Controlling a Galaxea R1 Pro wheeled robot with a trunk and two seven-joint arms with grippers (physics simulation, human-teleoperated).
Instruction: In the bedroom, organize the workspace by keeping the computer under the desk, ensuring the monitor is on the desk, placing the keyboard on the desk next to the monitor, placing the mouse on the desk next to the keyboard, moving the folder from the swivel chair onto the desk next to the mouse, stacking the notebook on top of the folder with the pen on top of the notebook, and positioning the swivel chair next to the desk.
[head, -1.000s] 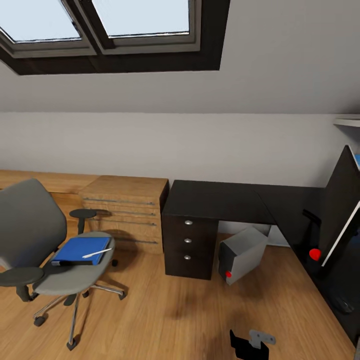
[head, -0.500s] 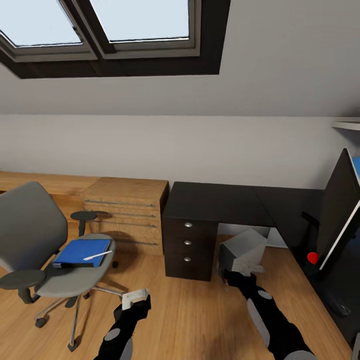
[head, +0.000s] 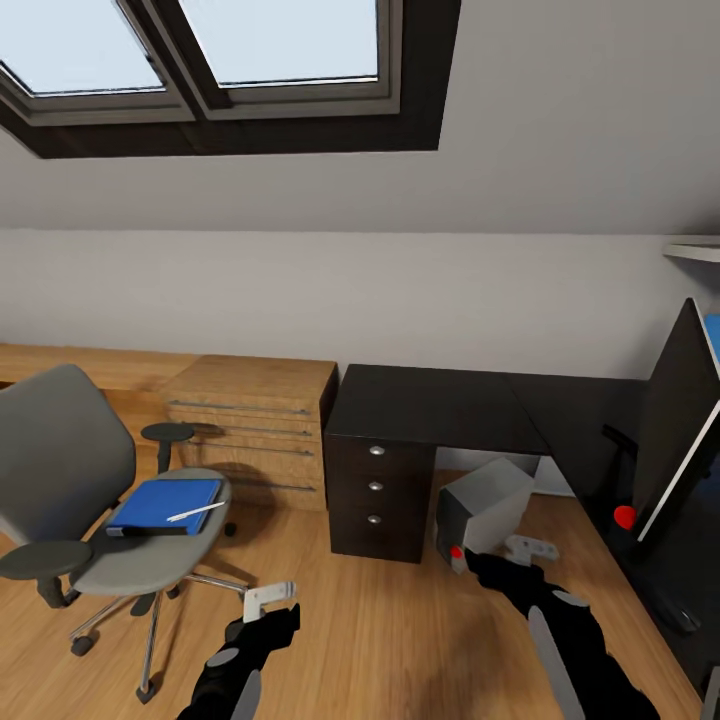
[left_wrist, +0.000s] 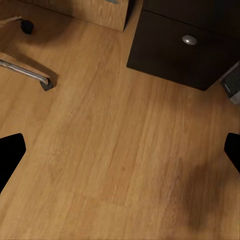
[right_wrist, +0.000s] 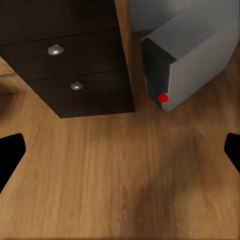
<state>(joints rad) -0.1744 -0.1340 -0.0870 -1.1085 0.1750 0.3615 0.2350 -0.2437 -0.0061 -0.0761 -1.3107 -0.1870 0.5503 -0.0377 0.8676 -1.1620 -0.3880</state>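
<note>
The swivel chair (head: 60, 470) stands on the floor at the left, apart from the black desk (head: 430, 405). On its seat lies the blue folder (head: 165, 503) with the white pen (head: 195, 511) on top. Beside the desk's drawers (right_wrist: 65, 65), the grey computer (head: 483, 508) sits tilted under the desk. The monitor (head: 680, 430) stands at the right edge. My left gripper (head: 268, 598) hangs open over bare floor. Just in front of the computer (right_wrist: 195, 60), my right gripper (head: 528, 548) is open and empty. The mouse and a corner of the keyboard show on the desk at the lower right; the notebook is out of view.
A low light-wood chest of drawers (head: 255, 425) stands against the wall between chair and desk. The chair's chrome leg and caster (left_wrist: 30, 75) lie near my left gripper (left_wrist: 120, 152). Wooden floor (head: 380, 630) stretches in front of the desk.
Both arms have come up into the head view. In the last half second the right gripper has slid right and lower, uncovering the computer's front; the left has dropped slightly.
</note>
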